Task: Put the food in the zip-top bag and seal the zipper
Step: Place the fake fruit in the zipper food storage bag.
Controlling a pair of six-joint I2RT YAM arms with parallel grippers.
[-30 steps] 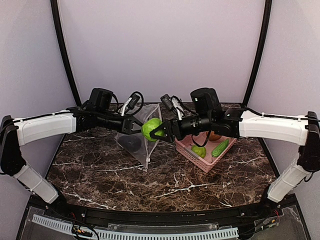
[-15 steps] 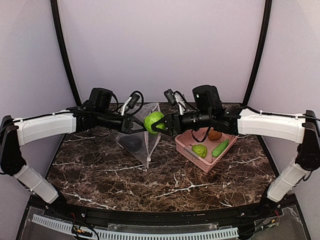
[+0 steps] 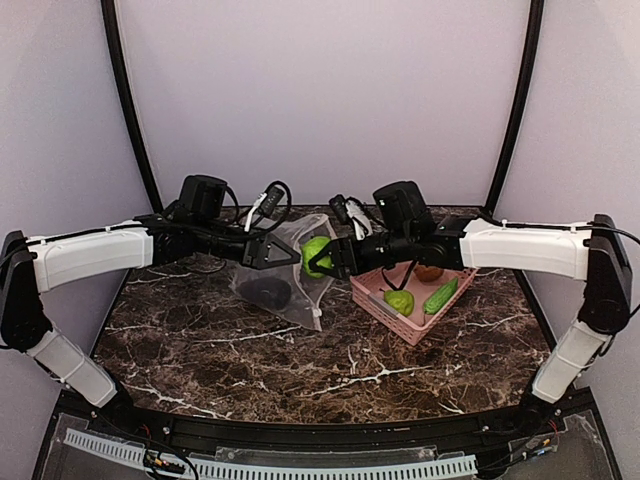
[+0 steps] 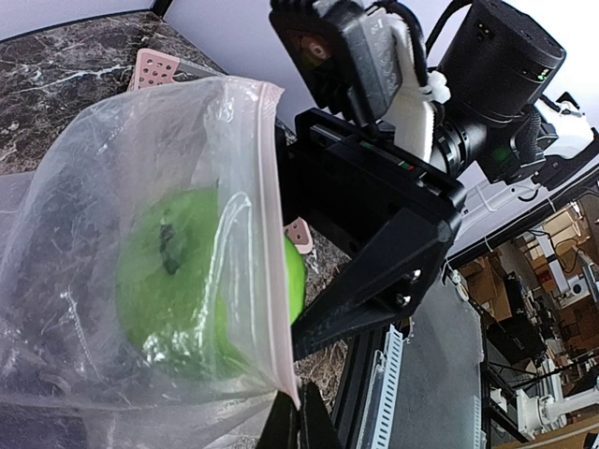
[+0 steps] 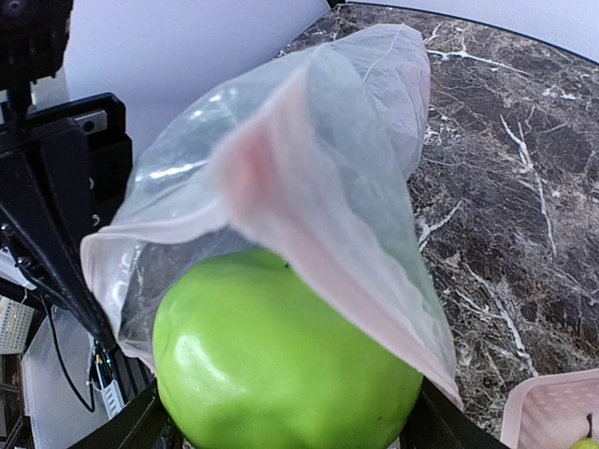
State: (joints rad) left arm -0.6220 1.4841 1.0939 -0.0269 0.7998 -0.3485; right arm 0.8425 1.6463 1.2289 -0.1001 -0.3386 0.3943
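Note:
My right gripper is opening around the round green fruit in the open mouth of the zip-top bag. In the right wrist view the fruit fills the space between my jaws, with the bag's pink zipper strip draped over it. My left gripper is shut on the bag's mouth edge and holds it up; its closed tips pinch the pink strip. The fruit shows through the plastic. A dark eggplant lies inside the bag.
A pink slotted basket stands right of the bag. It holds a green pear, a cucumber-like piece and a brown lump. The basket's corner shows in the right wrist view.
My right gripper has carried the green fruit down, into the bag's mouth. The bag has swung right at its lower corner and spread. The left gripper has kept its hold.

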